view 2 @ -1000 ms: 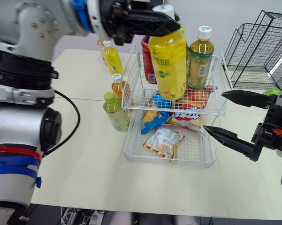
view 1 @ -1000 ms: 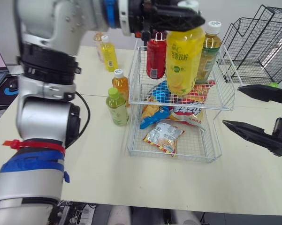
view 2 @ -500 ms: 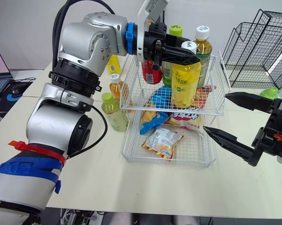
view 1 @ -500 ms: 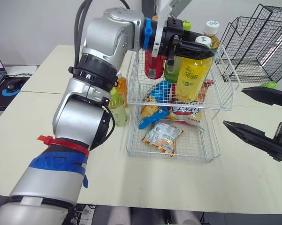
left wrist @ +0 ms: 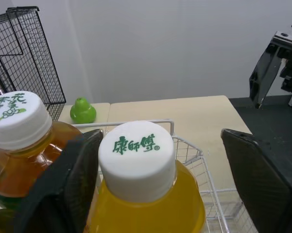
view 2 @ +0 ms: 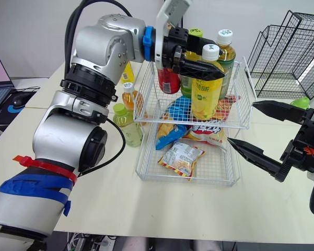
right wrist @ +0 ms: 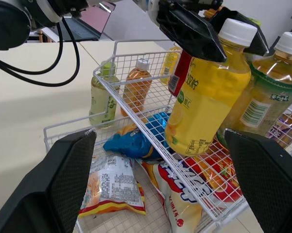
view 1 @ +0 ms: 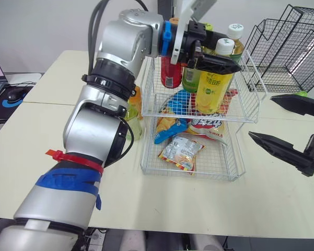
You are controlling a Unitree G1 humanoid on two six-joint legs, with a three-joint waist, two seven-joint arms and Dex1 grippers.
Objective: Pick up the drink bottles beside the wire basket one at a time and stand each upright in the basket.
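The white wire basket (view 2: 188, 181) holds a yellow plastic drink bottle (view 2: 204, 89) with a white cap printed in green characters. Next to it in the basket are a red bottle (view 2: 169, 81) and an amber tea bottle (view 2: 227, 57) with a white cap and green label. In the basket's lower tier lie a blue snack bag (view 2: 178, 110), a red-and-white snack bag (view 2: 202, 130) and a silver-and-yellow packet (view 2: 182, 158). To the basket's left are a pale green bottle (view 2: 129, 130) with a green cap and an orange bottle (view 2: 130, 102) with a white cap.
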